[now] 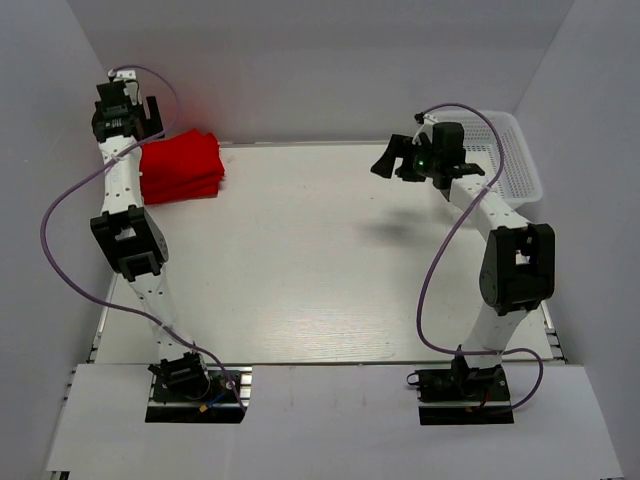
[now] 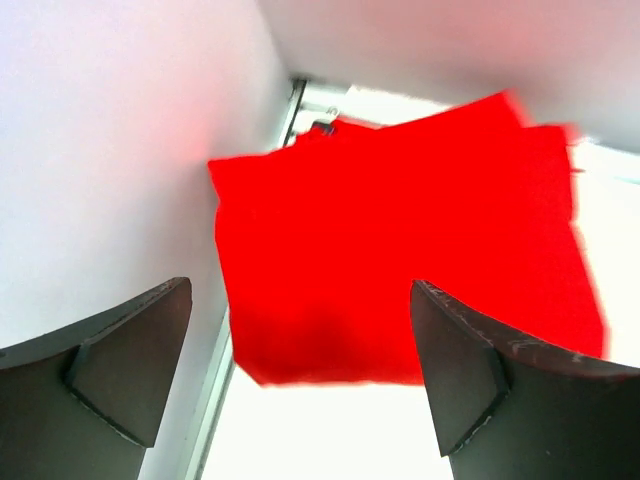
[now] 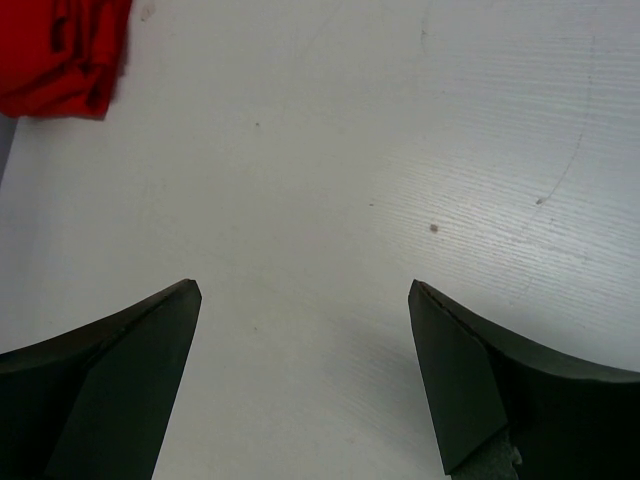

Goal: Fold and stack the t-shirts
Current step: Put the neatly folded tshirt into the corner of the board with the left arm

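The t-shirts [image 1: 182, 168] are bright red and lie folded in a stack at the table's far left corner, against the left wall. In the left wrist view the stack [image 2: 400, 240] shows as a flat red square with its edges slightly offset. My left gripper [image 1: 140, 112] hangs above the stack's far left side, open, with nothing between its fingers [image 2: 300, 284]. My right gripper [image 1: 393, 163] hovers open over the bare table at the far right and holds nothing [image 3: 303, 285]. A corner of the red stack [image 3: 60, 50] shows at the top left of the right wrist view.
A white plastic mesh basket [image 1: 505, 150] stands at the far right corner, just behind the right arm. White walls close in the left, back and right sides. The white table top [image 1: 320, 260] stretches between the two arms.
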`<action>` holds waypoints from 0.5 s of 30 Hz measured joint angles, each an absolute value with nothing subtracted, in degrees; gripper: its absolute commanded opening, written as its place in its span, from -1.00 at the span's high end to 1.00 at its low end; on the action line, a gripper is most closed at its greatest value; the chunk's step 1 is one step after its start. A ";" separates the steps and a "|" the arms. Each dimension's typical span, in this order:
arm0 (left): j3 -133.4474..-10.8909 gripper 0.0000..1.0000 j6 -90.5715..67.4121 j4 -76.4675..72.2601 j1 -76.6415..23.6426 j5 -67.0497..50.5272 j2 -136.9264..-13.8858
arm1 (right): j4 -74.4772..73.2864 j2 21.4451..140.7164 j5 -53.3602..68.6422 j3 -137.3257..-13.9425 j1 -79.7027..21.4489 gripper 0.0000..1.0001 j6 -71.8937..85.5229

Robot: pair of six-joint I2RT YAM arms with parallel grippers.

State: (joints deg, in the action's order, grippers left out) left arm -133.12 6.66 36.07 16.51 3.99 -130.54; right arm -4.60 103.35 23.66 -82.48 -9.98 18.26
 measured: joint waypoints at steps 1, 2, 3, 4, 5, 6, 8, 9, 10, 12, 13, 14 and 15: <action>-132.88 -1.00 6.61 36.51 15.62 5.02 -128.90 | -5.32 103.26 23.09 -82.56 -10.22 -0.81 17.43; -132.31 -1.00 6.55 36.93 14.68 5.58 -126.85 | -6.20 103.18 22.61 -82.41 -10.35 -0.81 16.82; -130.30 -1.00 6.09 36.49 13.67 5.56 -124.27 | -6.55 102.89 22.33 -81.82 -10.55 -0.81 16.10; -127.46 -1.00 5.43 36.69 12.78 5.52 -121.12 | -6.55 102.48 21.82 -81.08 -10.63 -0.81 15.59; -124.03 -1.00 4.56 36.71 11.57 5.39 -117.69 | -6.37 101.45 21.37 -79.05 -10.76 -0.81 15.33; -119.81 -1.00 3.55 36.01 10.26 5.28 -113.97 | -5.91 100.20 20.88 -76.84 -10.81 -0.81 14.92; -110.69 -1.00 0.56 34.15 6.98 4.99 -106.43 | -5.72 97.17 19.51 -71.94 -10.96 -0.81 14.57; -105.23 -1.00 -1.02 32.03 5.02 4.49 -102.74 | -5.76 95.77 18.83 -69.87 -11.03 -0.81 14.55; -97.41 -1.00 -2.92 27.86 2.57 3.81 -98.06 | -5.82 94.37 18.13 -67.72 -11.09 -0.81 14.57; -83.46 -1.00 -6.35 21.96 -3.01 1.17 -90.35 | -5.82 91.81 17.47 -64.12 -11.31 -0.81 14.55; -77.10 -1.00 -7.75 19.42 -5.82 -0.45 -87.39 | -5.65 90.83 17.39 -62.67 -11.38 -0.81 14.55; -71.94 -1.00 -8.91 17.87 -8.93 -1.72 -85.38 | -5.43 89.69 17.30 -61.06 -11.42 -0.81 14.55; -68.36 -1.00 -9.67 17.02 -11.42 -2.48 -84.31 | -5.30 88.68 17.28 -59.48 -11.44 -0.81 14.52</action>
